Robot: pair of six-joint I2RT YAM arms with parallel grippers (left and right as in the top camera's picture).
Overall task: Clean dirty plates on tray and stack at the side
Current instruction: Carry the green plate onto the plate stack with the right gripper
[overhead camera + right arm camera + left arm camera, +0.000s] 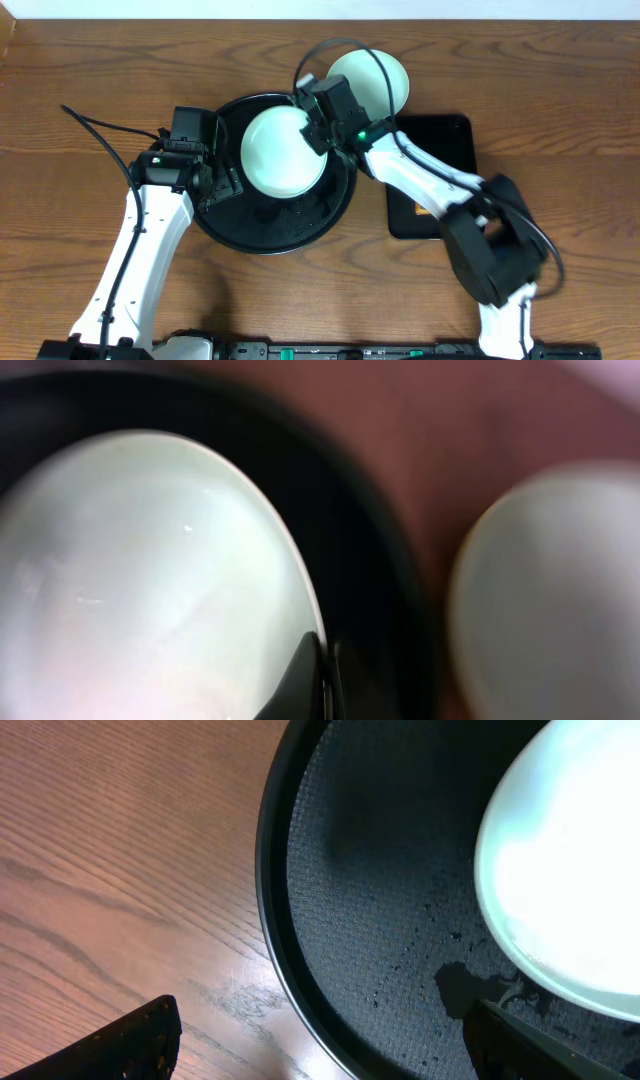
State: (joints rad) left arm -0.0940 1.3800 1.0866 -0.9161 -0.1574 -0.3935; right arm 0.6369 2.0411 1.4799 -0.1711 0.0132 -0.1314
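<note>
Left pincer (pixel 222 185) hovers over the left rim of the round black tray (pixel 262 243), jaws wide open and holding nothing. A mint-green plate (pixel 280 155) is held above the tray's far half. Right pincer (pixel 318 135) is closed on that plate's right edge. A second pale plate (pixel 375 75) rests on the tabletop (pixel 80 90) just beyond the tray, far right. A rectangular black tray (pixel 445 140) lies at right.
</note>
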